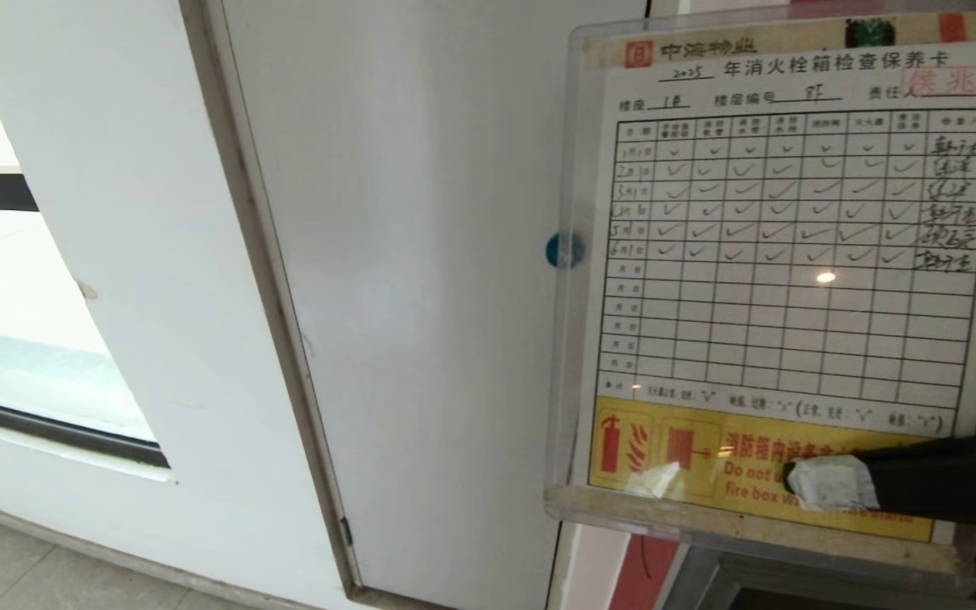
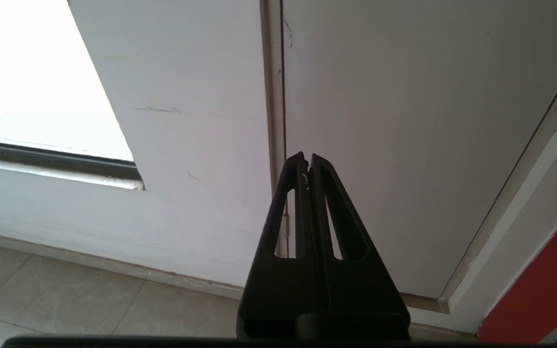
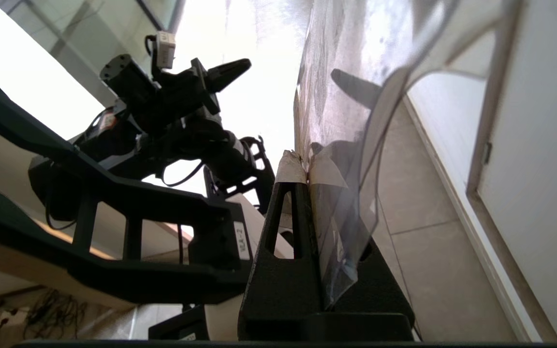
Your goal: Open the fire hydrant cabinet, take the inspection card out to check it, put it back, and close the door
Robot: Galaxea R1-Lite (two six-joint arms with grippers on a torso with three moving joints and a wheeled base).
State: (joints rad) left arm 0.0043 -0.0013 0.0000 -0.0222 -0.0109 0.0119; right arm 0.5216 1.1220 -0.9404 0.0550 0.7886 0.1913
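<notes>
Right gripper (image 1: 801, 485): clamped on the inspection card's (image 1: 793, 280) lower edge, card upright above the fingertips.
Left gripper (image 2: 307, 162): fingers together, empty, facing white door (image 2: 404, 121).

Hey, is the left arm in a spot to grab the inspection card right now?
Probably not. The left gripper is shut and points low at the white door near the floor, while the inspection card is held up by the right gripper.

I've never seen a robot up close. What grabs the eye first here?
The inspection card, a ticked grid in a clear sleeve, fills the right of the head view. The right gripper holds it up by its yellow bottom band, jaws clamped. Behind stands a plain white door with a blue lock.
</notes>
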